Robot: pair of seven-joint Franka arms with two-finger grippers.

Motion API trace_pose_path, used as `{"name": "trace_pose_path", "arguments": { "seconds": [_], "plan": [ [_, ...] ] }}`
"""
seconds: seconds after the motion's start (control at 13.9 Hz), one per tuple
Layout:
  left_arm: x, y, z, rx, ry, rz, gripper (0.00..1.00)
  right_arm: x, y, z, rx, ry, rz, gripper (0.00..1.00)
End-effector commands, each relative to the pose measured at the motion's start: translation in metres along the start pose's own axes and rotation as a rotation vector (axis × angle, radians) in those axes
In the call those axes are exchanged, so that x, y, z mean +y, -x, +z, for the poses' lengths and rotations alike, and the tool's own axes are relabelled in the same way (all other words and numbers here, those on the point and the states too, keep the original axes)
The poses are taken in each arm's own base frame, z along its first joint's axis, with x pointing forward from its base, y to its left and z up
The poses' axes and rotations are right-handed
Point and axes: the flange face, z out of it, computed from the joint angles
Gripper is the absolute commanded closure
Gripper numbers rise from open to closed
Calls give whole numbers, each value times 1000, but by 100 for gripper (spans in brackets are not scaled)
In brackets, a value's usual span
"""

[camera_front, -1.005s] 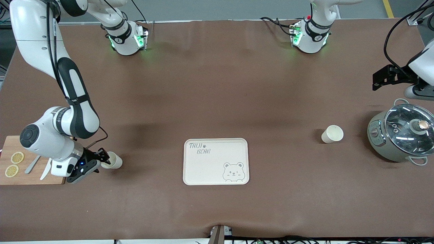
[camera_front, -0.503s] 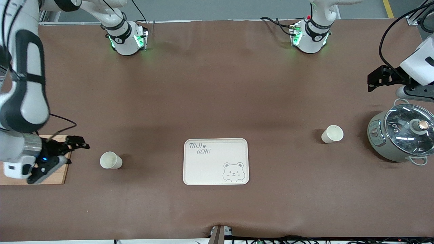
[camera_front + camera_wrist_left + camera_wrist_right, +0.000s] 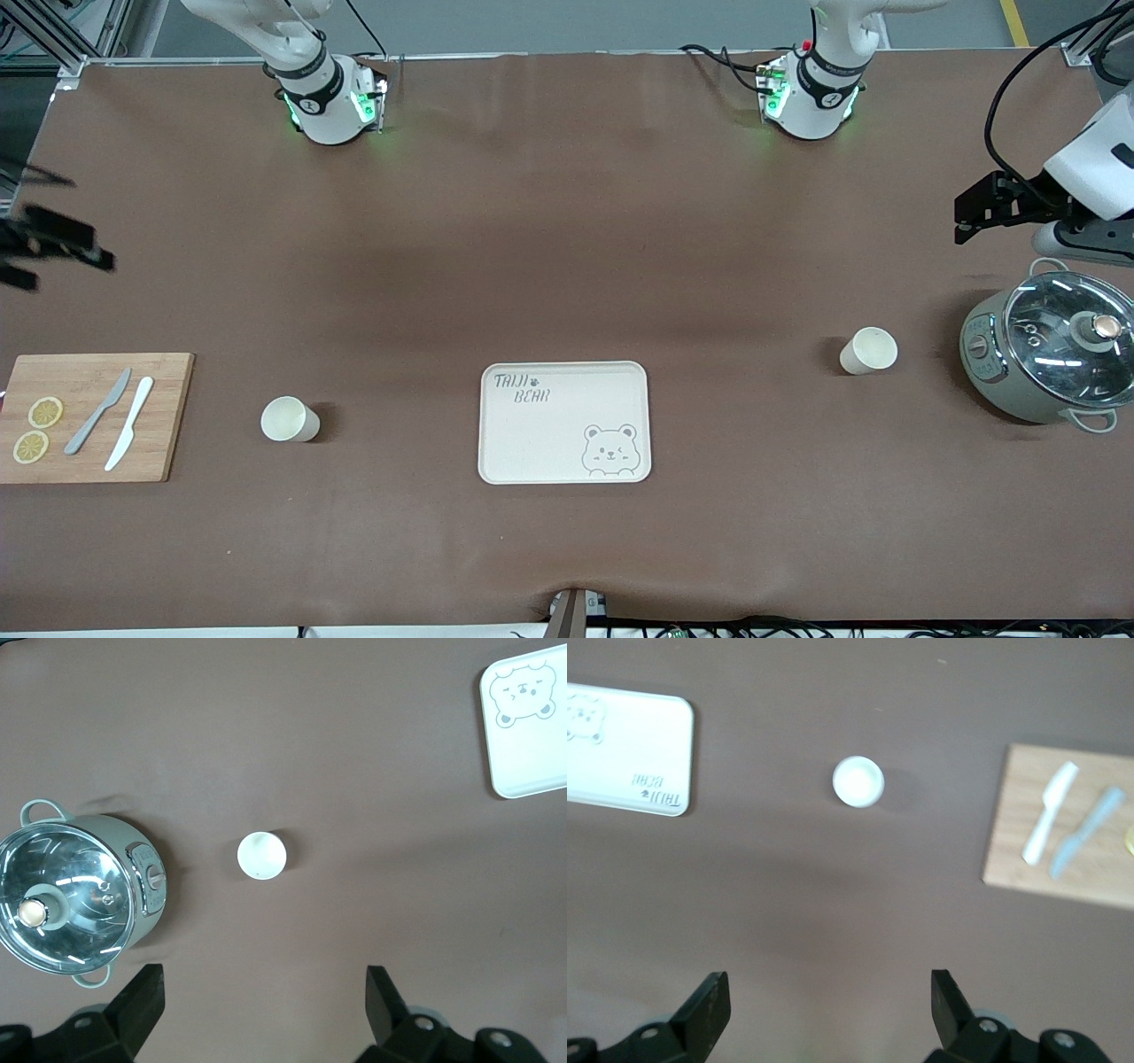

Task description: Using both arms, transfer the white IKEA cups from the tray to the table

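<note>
On the counter [image 3: 567, 221], both cups, at the tray's [image 3: 564, 372] nine [image 3: 285, 419] and two o'clock [image 3: 867, 350], stand alone; the left gripper [image 3: 261, 1010] and right gripper [image 3: 824, 1014], fingers spread, empty, could topple them only by sweeping low.

The brown table [image 3: 567, 248] carries the bear-printed tray [image 3: 532, 434] at its middle, near the front camera. One white cup [image 3: 289, 419] stands beside the tray toward the right arm's end, near a wooden cutting board [image 3: 168, 416]. Another white cup [image 3: 868, 350] stands toward the left arm's end, beside a glass-lidded pot [image 3: 1050, 357].
</note>
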Motion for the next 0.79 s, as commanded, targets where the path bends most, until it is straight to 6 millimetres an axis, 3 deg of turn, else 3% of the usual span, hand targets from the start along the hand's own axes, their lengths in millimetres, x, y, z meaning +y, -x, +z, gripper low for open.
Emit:
{"name": "trace_pose_path", "arguments": {
  "seconds": [0.0, 0.22, 0.36, 0.72],
  "plan": [
    [0, 7, -5, 18, 22, 17, 0, 32, 9, 20, -30, 23, 109, 0],
    [1, 7, -4, 16, 22, 19, 0, 39, 14, 52, -34, 19, 125, 0],
    [-1, 7, -4, 16, 22, 16, 0, 38, 22, 59, 11, 24, 115, 0],
    [-3, 6, -5, 27, 21, 9, 0, 31, 16, 32, 60, 99, 92, 0]
  ]
}}
